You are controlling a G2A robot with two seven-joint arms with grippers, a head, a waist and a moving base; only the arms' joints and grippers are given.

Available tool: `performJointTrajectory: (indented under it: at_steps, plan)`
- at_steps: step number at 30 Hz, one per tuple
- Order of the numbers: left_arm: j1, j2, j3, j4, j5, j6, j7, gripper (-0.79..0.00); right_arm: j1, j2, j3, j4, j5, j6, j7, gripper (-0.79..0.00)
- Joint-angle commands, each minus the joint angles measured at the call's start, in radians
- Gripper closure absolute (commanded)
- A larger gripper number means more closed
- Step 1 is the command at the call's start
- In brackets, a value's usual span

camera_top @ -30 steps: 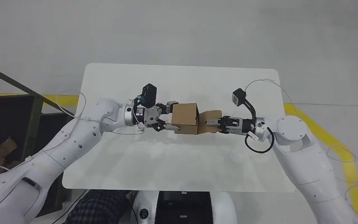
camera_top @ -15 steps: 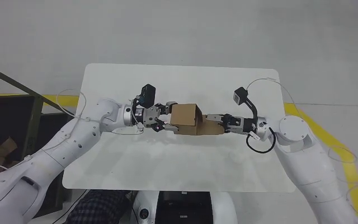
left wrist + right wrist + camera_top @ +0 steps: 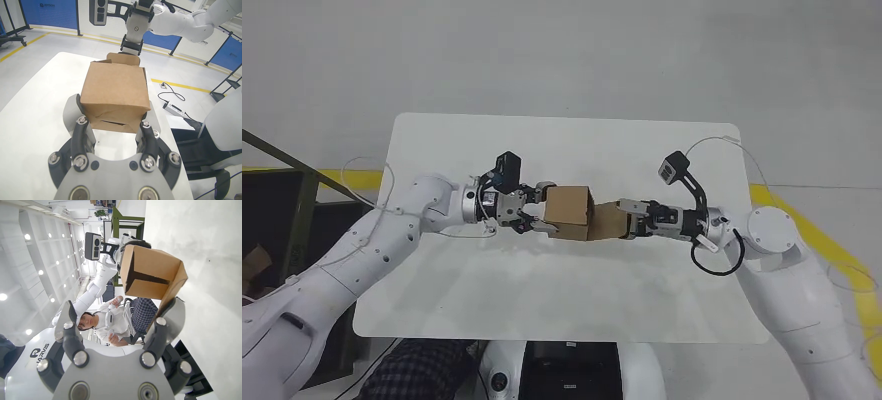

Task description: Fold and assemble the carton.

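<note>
A brown carton (image 3: 570, 212) lies on its side, held well above the middle of the white table (image 3: 442, 290). My left gripper (image 3: 525, 211) is shut on the carton (image 3: 115, 89) at its folded end, one finger (image 3: 76, 106) on each side. The other end is open, with the inner flaps (image 3: 147, 277) showing. An outer flap (image 3: 608, 221) sticks out from that end toward my right gripper (image 3: 634, 220). The right gripper (image 3: 121, 311) is open, and the flap (image 3: 166, 298) lies along one finger (image 3: 176, 313).
The table (image 3: 28, 113) stretches wide on every side of the carton. Its near edge (image 3: 562, 338) runs in front of both arms. A power strip (image 3: 174, 109) and its cable lie on the floor past the table's side.
My right gripper has drawn back slightly from the carton and turned a little at the wrist. The outer flap has folded up closer to the open end. The left gripper has kept still.
</note>
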Motion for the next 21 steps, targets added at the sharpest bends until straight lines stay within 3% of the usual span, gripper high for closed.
performJointTrajectory:
  at_steps: [1, 7, 10, 12, 21]
  plan:
    - [0.002, -0.003, -0.005, 0.001, 0.003, 0.0, -0.001, -0.175, 0.007, -0.003, -0.011, 0.007, 0.024, -0.005, 0.011, -0.542]
    - [0.01, -0.009, -0.022, 0.001, 0.017, 0.0, -0.004, -0.179, 0.031, -0.013, -0.037, 0.037, 0.067, -0.021, 0.008, -0.459]
    - [0.015, -0.011, -0.03, 0.0, 0.023, 0.0, -0.007, -0.179, 0.037, -0.016, -0.042, 0.045, 0.072, -0.023, 0.002, -0.456]
    - [0.018, -0.013, -0.035, -0.001, 0.025, 0.0, -0.009, -0.175, 0.04, -0.017, -0.043, 0.049, 0.071, -0.022, -0.004, -0.391]
    - [0.03, -0.016, -0.054, -0.012, 0.035, 0.0, -0.011, -0.179, 0.041, -0.02, -0.051, 0.071, 0.074, 0.021, -0.02, -0.286]
